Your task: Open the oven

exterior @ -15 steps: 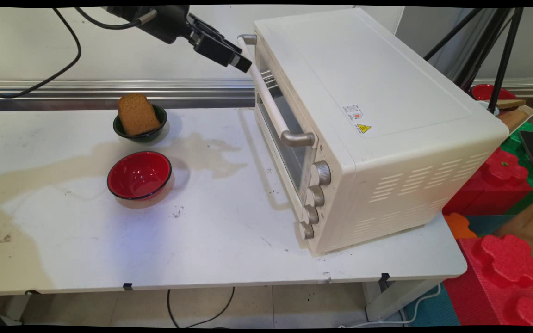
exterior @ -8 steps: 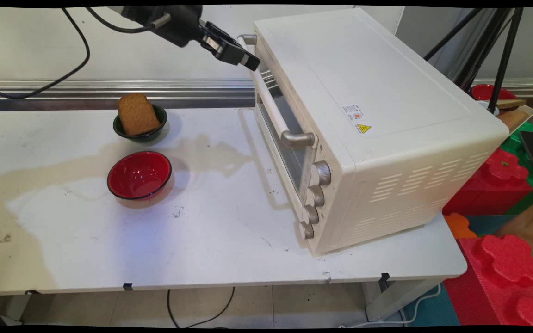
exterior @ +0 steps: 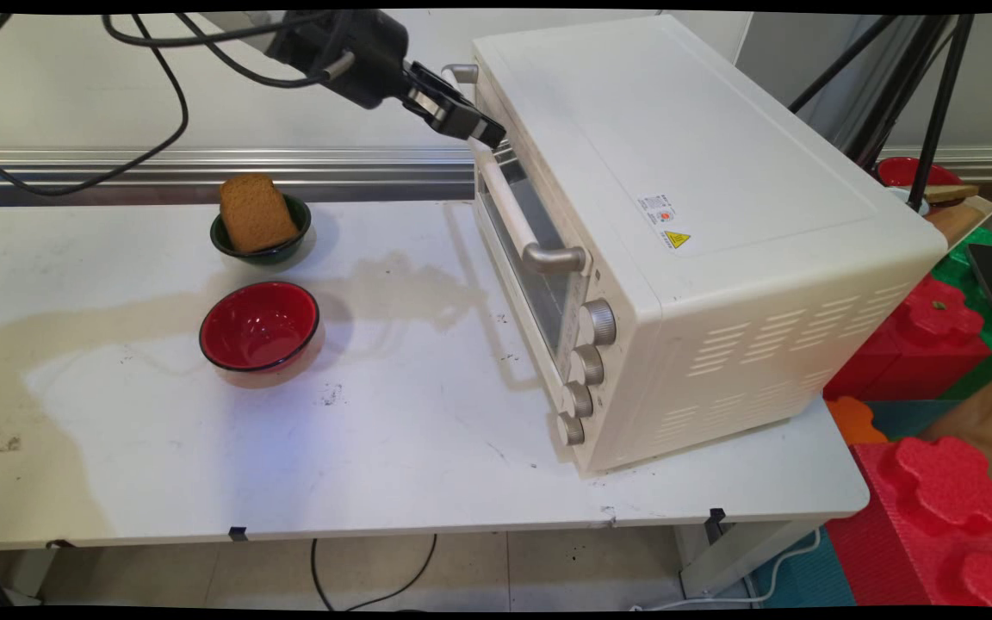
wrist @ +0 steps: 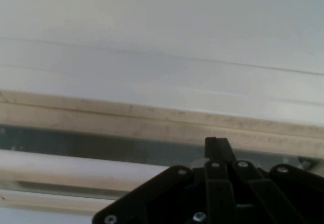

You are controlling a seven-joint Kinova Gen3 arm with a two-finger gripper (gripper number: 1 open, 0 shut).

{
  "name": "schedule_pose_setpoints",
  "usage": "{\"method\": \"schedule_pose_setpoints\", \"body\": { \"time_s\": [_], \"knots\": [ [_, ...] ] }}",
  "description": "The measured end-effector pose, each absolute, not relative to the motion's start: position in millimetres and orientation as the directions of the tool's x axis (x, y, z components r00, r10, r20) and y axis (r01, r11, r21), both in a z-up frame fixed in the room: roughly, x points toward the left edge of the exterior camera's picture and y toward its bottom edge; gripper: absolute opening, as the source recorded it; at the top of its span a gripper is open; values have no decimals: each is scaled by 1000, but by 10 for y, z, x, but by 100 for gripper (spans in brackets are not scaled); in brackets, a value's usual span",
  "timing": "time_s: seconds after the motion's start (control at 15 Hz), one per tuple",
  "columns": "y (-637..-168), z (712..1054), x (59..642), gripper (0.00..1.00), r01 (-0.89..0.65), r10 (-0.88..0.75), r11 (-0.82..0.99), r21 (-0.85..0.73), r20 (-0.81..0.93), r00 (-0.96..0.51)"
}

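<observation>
The pincer [exterior: 489,133] sits against the top edge of the toaster oven's [exterior: 703,215] door, just above the far end of its handle [exterior: 509,207]; it is pressed together. Being so near one end of the bar, it risks slipping off or dragging the oven askew across the counter [exterior: 393,448]. The bread-filled green bowl [exterior: 262,226] and red bowl [exterior: 259,325] stand close together.

We see a robot lab: camera tripod legs [exterior: 935,95], foam blocks [exterior: 944,482], and a stained white table [exterior: 375,448].
</observation>
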State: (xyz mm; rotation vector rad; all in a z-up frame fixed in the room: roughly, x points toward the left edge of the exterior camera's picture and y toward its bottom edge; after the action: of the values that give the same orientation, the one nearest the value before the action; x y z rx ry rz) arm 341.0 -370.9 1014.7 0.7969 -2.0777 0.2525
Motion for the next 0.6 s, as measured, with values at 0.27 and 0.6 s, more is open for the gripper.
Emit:
{"method": "schedule_pose_setpoints", "body": {
  "time_s": [0.27, 0.6],
  "knots": [
    [-3740, 10070, 3342, 0, -634, -446, 767, 100, 793, -415],
    [-3739, 9965, 3279, 0, -644, -457, 758, 100, 786, -416]
  ]
}}
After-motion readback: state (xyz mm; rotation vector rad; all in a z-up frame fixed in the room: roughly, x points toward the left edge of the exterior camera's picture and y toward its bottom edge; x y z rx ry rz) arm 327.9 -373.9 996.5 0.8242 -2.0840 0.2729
